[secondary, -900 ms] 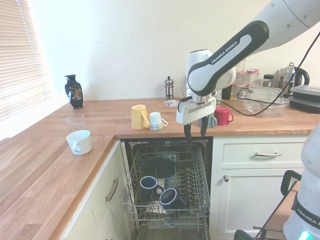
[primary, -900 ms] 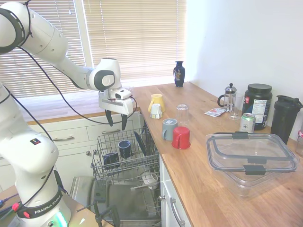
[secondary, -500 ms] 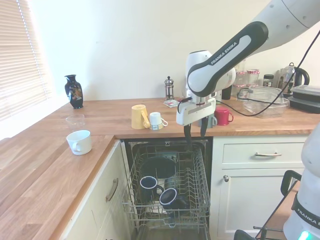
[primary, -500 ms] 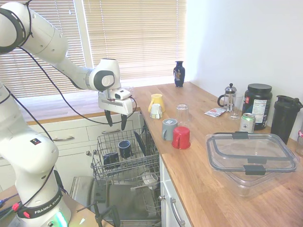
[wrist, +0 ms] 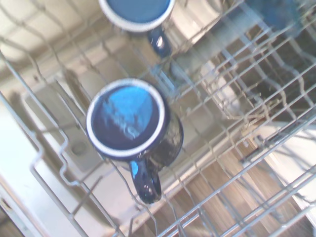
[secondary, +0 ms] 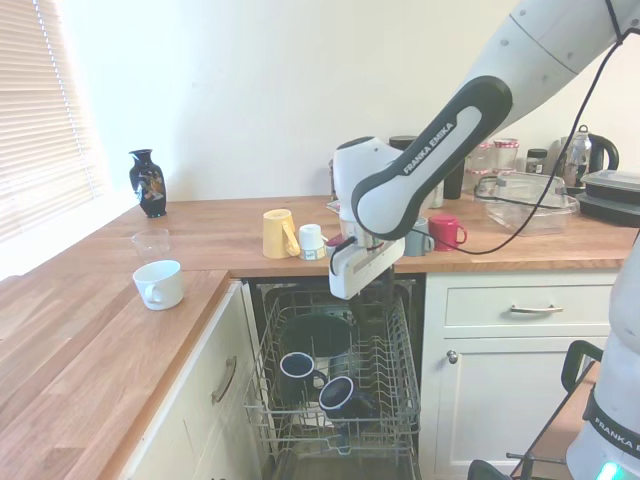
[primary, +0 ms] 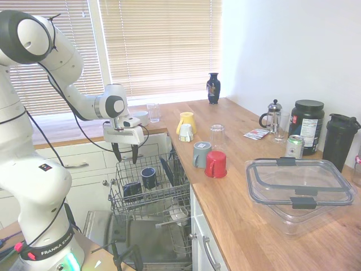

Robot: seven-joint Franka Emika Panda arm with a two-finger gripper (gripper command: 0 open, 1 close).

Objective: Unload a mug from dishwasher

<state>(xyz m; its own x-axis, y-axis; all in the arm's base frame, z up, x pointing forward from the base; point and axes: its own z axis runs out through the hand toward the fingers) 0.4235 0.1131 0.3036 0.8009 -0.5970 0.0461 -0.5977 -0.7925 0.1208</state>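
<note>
Open hand (primary: pixel 124 153) hangs above rack (primary: pixel 169 195), clear of the mug (primary: pixel 132 190).

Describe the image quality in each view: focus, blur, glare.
First exterior view: sharp, bright backlight through the blinds. Second exterior view: sharp, evenly lit. Wrist view: soft with motion smear; the mug is readable, the dishwasher rack wires streak, pale glare at the lower corners.

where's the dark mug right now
The mug sits in the dishwasher's pulled-out rack, near its front edge in the second exterior view, beside a matching blue mug. The gripper hangs above the rack.
</note>
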